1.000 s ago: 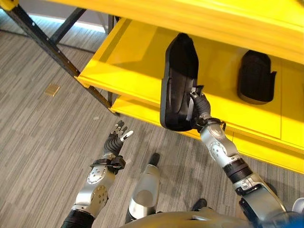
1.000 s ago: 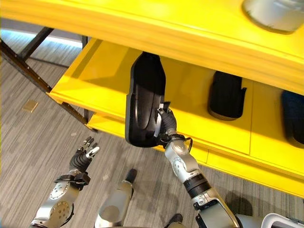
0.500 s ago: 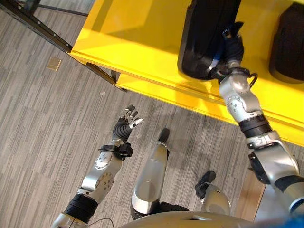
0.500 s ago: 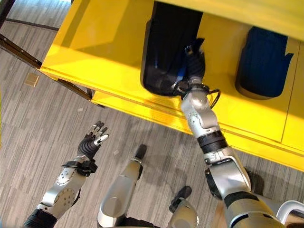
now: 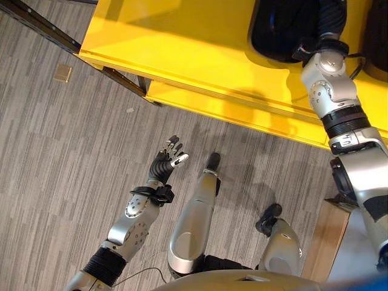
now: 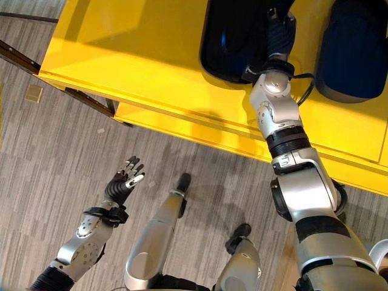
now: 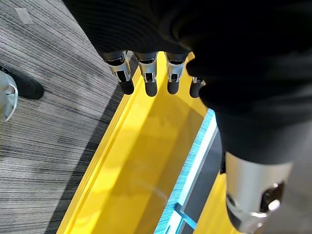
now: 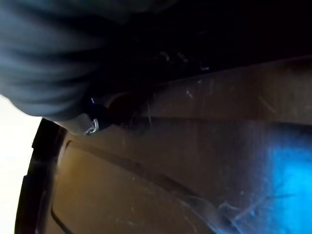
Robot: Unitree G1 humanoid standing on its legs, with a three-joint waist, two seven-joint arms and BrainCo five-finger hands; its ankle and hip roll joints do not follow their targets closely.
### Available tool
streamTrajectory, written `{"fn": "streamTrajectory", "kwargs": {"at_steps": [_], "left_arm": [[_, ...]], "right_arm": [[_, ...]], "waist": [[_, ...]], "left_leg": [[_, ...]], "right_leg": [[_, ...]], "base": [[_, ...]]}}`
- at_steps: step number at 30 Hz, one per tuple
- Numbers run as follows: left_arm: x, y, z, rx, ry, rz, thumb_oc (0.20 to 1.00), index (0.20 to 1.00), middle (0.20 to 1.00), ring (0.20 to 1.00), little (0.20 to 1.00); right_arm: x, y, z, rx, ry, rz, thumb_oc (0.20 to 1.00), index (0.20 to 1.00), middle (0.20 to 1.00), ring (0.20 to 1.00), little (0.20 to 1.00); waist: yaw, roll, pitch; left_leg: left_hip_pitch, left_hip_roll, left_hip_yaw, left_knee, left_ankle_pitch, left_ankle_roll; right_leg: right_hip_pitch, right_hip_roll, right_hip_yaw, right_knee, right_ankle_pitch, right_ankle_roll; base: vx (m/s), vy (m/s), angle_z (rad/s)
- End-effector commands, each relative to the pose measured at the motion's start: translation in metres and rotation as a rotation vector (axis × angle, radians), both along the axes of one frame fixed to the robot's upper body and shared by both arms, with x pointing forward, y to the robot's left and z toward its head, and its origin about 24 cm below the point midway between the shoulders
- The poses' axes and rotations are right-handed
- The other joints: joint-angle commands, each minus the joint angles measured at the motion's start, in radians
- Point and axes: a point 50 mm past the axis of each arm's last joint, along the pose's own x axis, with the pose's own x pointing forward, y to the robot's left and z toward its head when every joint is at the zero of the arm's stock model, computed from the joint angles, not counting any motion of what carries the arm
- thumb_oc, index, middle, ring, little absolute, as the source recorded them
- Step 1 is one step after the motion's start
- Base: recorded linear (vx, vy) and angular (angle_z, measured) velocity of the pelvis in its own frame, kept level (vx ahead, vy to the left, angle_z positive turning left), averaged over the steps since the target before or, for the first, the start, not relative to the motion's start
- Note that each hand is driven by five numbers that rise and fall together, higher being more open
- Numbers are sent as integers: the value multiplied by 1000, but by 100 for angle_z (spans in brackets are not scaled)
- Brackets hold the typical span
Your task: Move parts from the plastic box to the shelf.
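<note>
Part (image 6: 233, 42) in black plastic is lying on the yellow shelf (image 6: 139, 66), close to its front edge, and I am seeing my right hand (image 6: 280, 33) reaching onto it from the front. From the head cameras the dark ribbed cover of that hand is lying against the part's right side, and the fingers are going out of sight past the top of the frame. In the right wrist view I am looking at the part's dark ribbed inside surface (image 8: 161, 161) from very close, with the hand's cover pressed up against it, but the fingers themselves are hidden, so I cannot tell whether they are gripping the part or loose.

Just to the right on the same shelf level, a second black part (image 6: 357, 51) is sitting, apart from the first.

My left hand (image 5: 168, 160) is hanging over the grey striped floor (image 5: 54, 163), well clear of the shelf's front edge, fingers spread and straight, holding nothing. Its wrist view is showing those fingertips (image 7: 148, 87) stretched out towards the shelf's yellow edge (image 7: 131, 161).
</note>
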Motion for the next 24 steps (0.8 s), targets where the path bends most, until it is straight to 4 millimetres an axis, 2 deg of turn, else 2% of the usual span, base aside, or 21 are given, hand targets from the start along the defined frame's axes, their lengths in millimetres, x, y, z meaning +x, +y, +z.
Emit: {"fn": "streamTrajectory", "kwargs": {"at_steps": [1,8,14,18,24], "left_arm": [[4,-3,26,-22,-126,-31,1000,1000,1000,1000,1000],[8,-7,30,-38,-142,-39,1000,1000,1000,1000,1000],[12,-9,33,-45,-157,-44,1000,1000,1000,1000,1000],[13,-12,33,-50,-152,-58,1000,1000,1000,1000,1000],[15,-13,34,-53,-155,-54,1000,1000,1000,1000,1000]], "right_arm": [[-24,-11,80,-58,-256,-28,200,200,200,200,200],[-20,-22,87,-16,-224,-58,200,200,200,200,200],[-16,-29,85,40,-192,-66,200,200,200,200,200],[-12,-38,79,137,-161,-66,200,200,200,200,200],[-10,-33,77,178,-160,-33,200,200,200,200,200]], "waist": [[-5,2,-16],[3,3,-16],[12,8,-16],[23,17,-15],[27,21,-12]], "left_leg": [[-25,60,16,20,-47,-33],[-39,50,14,28,-53,-30],[-53,40,12,36,-58,-28],[-66,31,9,45,-64,-22],[-69,27,9,49,-65,-20]], "right_leg": [[23,20,51,64,-81,-48],[28,18,40,58,-85,-46],[36,17,33,46,-83,-43],[41,15,27,42,-84,-41],[43,15,27,40,-84,-40]], "base": [[0,0,0],[20,1,0],[17,3,2],[22,3,7],[8,11,3]]}}
